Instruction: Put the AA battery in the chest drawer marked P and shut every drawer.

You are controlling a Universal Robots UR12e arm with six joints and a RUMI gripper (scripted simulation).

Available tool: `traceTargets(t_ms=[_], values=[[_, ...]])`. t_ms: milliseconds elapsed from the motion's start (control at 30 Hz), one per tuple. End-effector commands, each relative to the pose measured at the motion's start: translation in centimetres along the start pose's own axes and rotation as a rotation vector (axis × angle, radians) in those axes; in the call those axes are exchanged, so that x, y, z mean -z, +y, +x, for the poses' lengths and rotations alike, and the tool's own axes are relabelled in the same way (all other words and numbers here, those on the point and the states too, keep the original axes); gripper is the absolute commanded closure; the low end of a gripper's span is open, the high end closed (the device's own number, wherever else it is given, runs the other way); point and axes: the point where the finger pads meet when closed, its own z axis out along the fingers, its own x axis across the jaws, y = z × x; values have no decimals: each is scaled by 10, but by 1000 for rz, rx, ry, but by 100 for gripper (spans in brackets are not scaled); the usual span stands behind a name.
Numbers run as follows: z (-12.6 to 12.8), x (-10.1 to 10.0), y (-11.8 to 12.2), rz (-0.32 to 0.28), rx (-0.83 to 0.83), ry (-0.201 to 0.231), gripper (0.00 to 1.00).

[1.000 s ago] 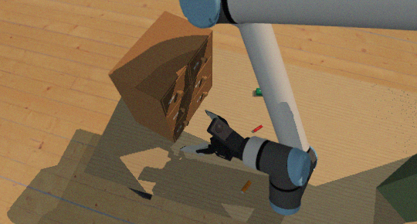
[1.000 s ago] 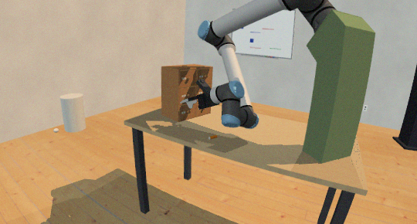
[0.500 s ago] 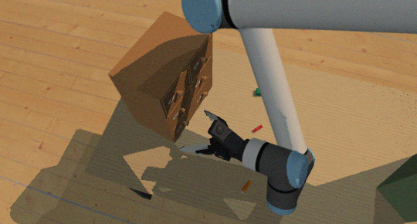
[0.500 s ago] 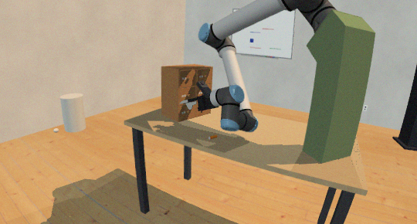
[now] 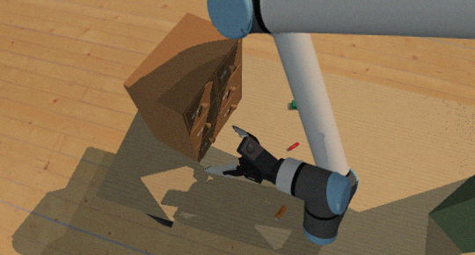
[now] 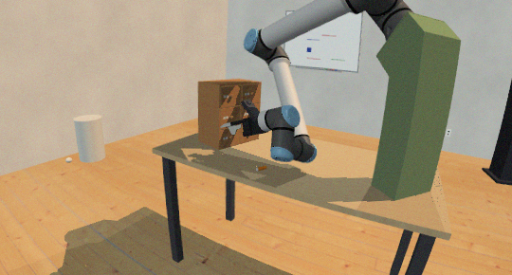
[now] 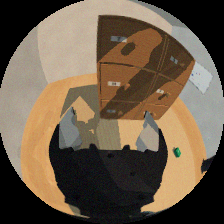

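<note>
Top view. My gripper [image 5: 228, 151] faces the front of the chest [image 5: 176, 71], low down by its bottom drawers, with the jaws spread fully and nothing between them. I hold it wide because, as I judge it, the next job is to bracket a drawer knob and pull; which drawer carries the P I cannot read from here. All drawers look shut. The battery [image 5: 280, 212], a short orange-brown cylinder, lies on the table [image 5: 396, 133] behind my wrist, well apart from the chest, untouched. I take it for the AA cell by shape. A red bit [image 5: 293, 146] and a green bit [image 5: 292, 105] lie further off; both are to stay where they are.

Exterior view. The chest [image 6: 209, 115] stands upright near the table's far corner. My forearm comes in level, so the fingers meet the drawer fronts square rather than from above. The battery [image 6: 261, 168] sits in the arm's shadow, near the table's front edge.

Wrist view. The drawer fronts [image 7: 142, 75] fill the upper frame, labels too blurred to read. Both fingertips flank the lowest row, not yet touching. Risk, as I see it: the drawers have no stops, so a hard pull could bring one right out or drag the chest.
</note>
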Motion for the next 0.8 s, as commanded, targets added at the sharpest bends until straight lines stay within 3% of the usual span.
traceTargets(t_ms=[0,767], values=[[0,0,0,1,0,0,0],[0,-1,3,1,0,0,0]])
